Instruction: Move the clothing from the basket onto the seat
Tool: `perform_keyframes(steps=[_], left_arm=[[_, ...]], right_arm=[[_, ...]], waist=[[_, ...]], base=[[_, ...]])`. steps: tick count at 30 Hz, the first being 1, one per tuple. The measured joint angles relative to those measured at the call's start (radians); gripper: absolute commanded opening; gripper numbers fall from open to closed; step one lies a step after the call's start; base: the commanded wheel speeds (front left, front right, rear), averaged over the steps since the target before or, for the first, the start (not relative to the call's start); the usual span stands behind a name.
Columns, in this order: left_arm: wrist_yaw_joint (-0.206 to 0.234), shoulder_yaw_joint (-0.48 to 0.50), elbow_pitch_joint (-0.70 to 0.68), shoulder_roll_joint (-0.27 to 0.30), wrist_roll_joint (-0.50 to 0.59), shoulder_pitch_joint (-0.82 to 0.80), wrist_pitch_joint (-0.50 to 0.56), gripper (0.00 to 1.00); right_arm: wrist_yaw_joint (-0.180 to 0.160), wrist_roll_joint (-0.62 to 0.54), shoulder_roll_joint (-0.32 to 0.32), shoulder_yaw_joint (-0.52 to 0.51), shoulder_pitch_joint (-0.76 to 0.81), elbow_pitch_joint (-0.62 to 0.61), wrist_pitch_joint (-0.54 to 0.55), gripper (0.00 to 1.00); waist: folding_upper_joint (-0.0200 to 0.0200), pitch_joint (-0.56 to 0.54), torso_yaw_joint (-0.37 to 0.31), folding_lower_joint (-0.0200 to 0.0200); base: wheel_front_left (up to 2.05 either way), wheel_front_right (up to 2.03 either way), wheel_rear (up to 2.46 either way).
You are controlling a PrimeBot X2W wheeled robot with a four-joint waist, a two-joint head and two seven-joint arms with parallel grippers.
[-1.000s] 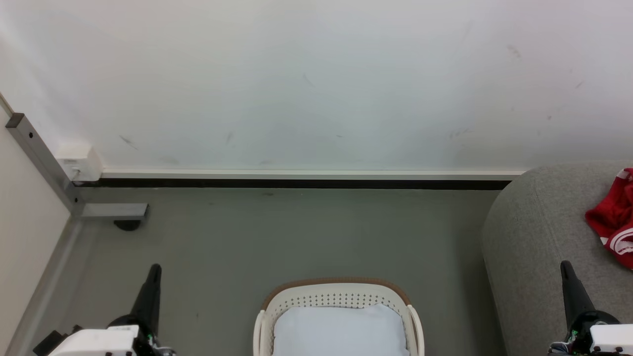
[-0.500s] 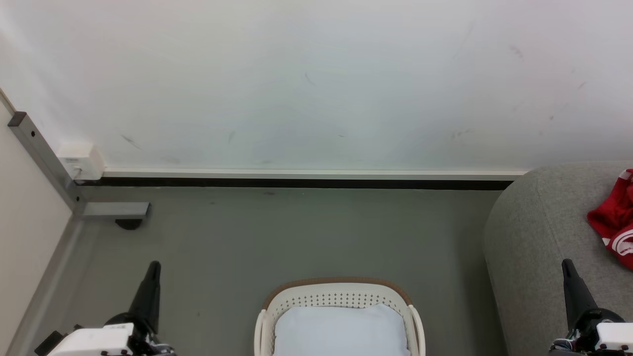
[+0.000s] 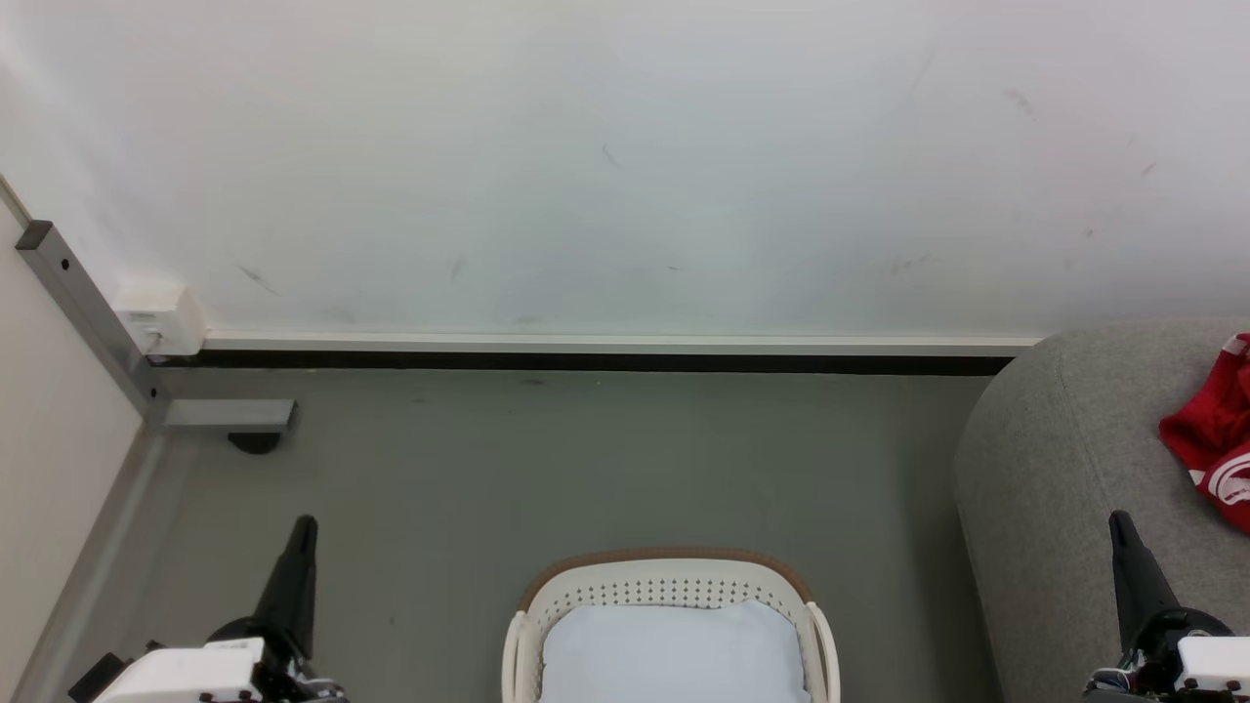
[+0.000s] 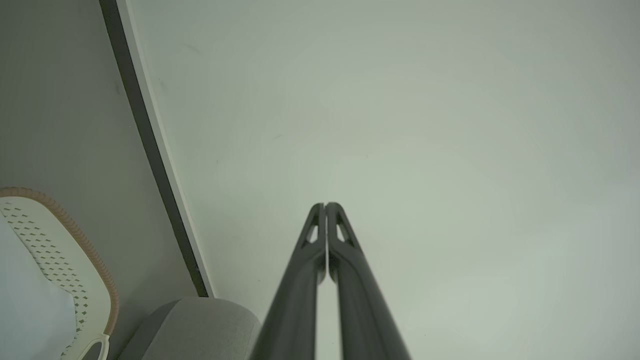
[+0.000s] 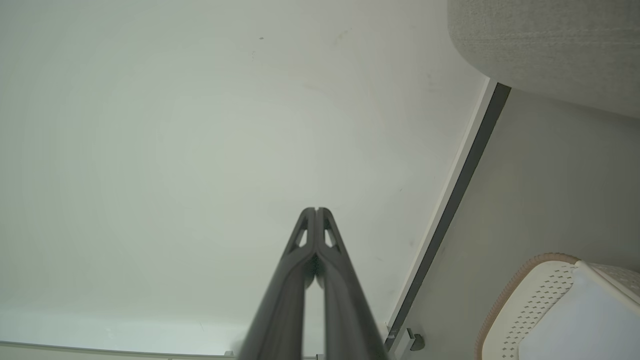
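Note:
A red garment with white trim [image 3: 1211,439] lies on the light grey seat [image 3: 1055,488] at the right edge of the head view. The white perforated basket with a brown rim [image 3: 669,578] stands on the floor at bottom centre and holds a plain pale pad [image 3: 674,654]; no red clothing shows inside it. My left gripper [image 3: 305,527] points up at lower left, shut and holding nothing, its fingertips [image 4: 325,206] pressed together in the left wrist view. My right gripper [image 3: 1116,519] is shut and holds nothing, beside the seat's front, tips [image 5: 316,210] touching.
A white wall [image 3: 625,166] with a dark baseboard [image 3: 586,362] runs behind the grey floor [image 3: 586,469]. A grey metal post and bracket [image 3: 146,391] with a white box [image 3: 161,317] stand at the left corner. The basket rim [image 4: 75,235] and seat [image 5: 550,45] appear in the wrist views.
The head view has shifted very slightly between the earliest frame and now. Both grippers stay shut and nearly still.

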Motion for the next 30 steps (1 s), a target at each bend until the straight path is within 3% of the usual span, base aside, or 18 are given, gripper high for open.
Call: perform_keyframes(steps=[30], left_arm=[[0.000,0.000,0.000,0.000,0.000,0.000,0.000,0.00]], right_arm=[[0.000,0.005,-0.002,0.004,0.000,0.000,-0.006,0.00]], waist=[[0.0000,0.000,0.000,0.0000]], base=[[0.00,0.00,0.00]])
